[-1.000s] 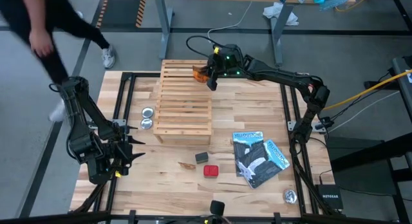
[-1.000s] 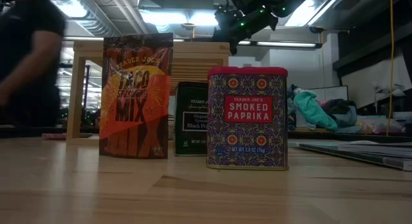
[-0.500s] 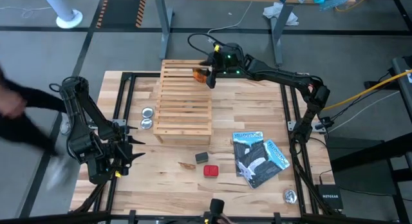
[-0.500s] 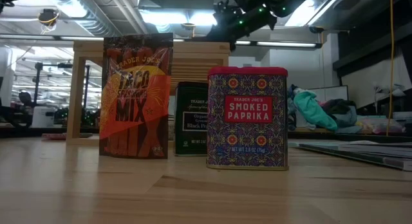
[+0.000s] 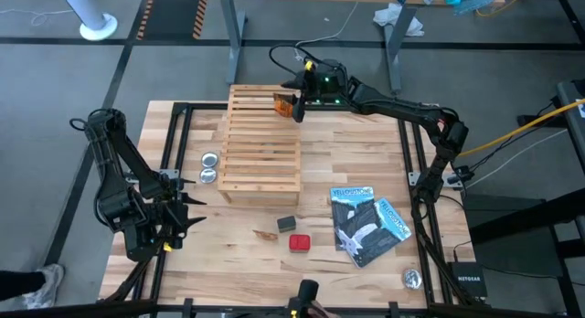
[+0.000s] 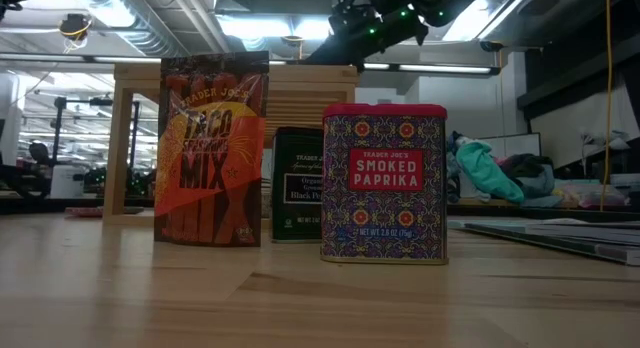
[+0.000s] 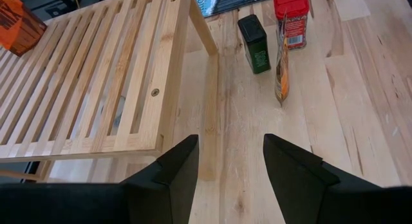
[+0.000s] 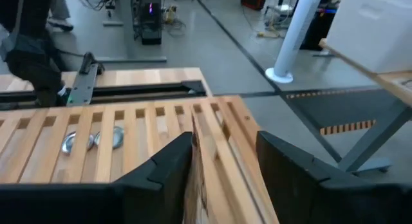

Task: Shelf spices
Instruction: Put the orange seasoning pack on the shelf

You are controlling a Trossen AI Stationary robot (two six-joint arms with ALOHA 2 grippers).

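Observation:
The wooden slatted shelf (image 5: 260,144) stands on its legs on the table. An orange-brown packet (image 5: 283,104) stands at its far right corner, seen edge-on (image 8: 198,161) between the fingers of my open right gripper (image 8: 224,139), close to one finger. Near the front of the table stand another orange packet (image 6: 212,148), a dark grey box (image 6: 297,183) and a red box (image 6: 385,183), all upright on their bases. My left gripper (image 7: 230,143) hangs open at the table's left, near the shelf's near left corner, with nothing between its fingers. My right gripper reaches nearly level from the table's right, with one finger on each side of the packet's upper edge (image 8: 196,130). Whether the nearer finger (image 8: 174,161) touches the packet, I cannot tell.
Two round silver tins (image 5: 209,167) lie left of the shelf, and a third (image 5: 412,279) near the front right corner. Two blue-and-black booklets (image 5: 366,222) lie right of the boxes. Bare tabletop (image 5: 356,153) lies between shelf and booklets.
My right gripper has tipped upward a little over the shelf's far right corner. The orange packet there has stayed in place. A person beyond the table's left edge has walked away toward the near side.

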